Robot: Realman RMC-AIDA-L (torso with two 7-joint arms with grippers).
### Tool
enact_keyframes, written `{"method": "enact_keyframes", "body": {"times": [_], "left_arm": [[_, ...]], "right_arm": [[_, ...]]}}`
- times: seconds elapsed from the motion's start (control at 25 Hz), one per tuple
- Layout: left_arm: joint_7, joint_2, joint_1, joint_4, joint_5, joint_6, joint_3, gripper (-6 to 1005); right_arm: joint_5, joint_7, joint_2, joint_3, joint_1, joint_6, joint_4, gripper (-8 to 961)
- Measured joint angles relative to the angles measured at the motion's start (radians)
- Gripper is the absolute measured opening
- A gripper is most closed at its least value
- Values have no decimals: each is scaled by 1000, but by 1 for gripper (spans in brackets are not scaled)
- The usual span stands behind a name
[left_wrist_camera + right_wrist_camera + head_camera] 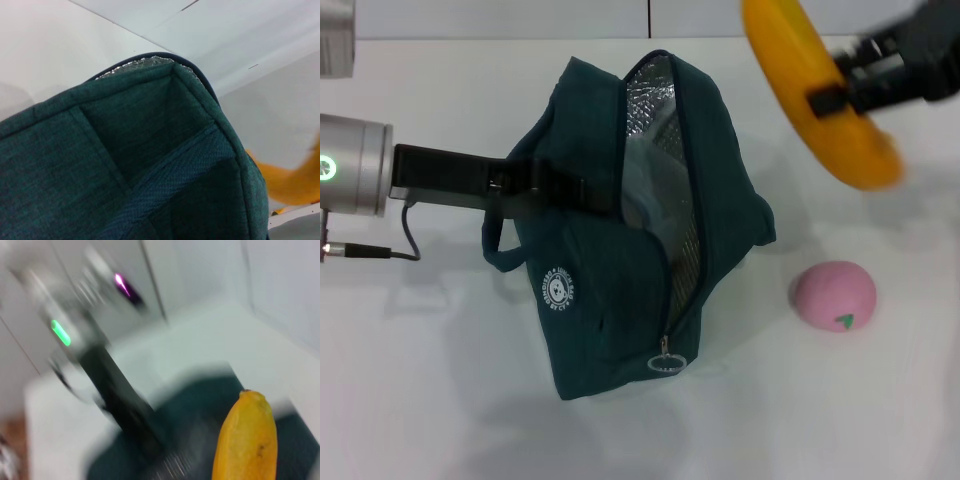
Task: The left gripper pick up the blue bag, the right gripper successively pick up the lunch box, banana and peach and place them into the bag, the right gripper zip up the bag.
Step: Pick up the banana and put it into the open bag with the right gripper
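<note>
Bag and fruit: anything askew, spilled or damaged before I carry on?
Nothing stands out. The blue bag is held at its side by the left gripper, unzipped, its silver lining showing. The right gripper holds the banana in the air, up beside the bag. The peach sits on the table, intact.

The banana's (820, 90) upper end was cut off by the head view's top edge. Inside the bag (640, 230), the contents behind the silver lining could not be made out. The right wrist view was blurred.
</note>
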Motion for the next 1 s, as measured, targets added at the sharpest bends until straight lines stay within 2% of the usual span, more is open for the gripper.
{"method": "enact_keyframes", "body": {"times": [0.08, 0.28, 0.52, 0.8, 1.0], "left_arm": [[-2, 1, -2, 0, 0, 0, 0, 41], [-7, 3, -5, 0, 1, 0, 5, 41], [-7, 3, -3, 0, 0, 0, 2, 41], [-5, 3, -7, -8, 0, 0, 3, 41], [-7, 7, -14, -22, 0, 0, 1, 41]], "right_arm": [[103, -18, 4, 0, -7, 14, 5, 486], [229, -117, 41, -39, -28, 72, 36, 497], [472, -288, 38, -156, -59, 181, 230, 511], [562, -478, 42, -198, -43, 194, 512, 528], [574, -564, 44, -246, -34, 215, 639, 539]]}}
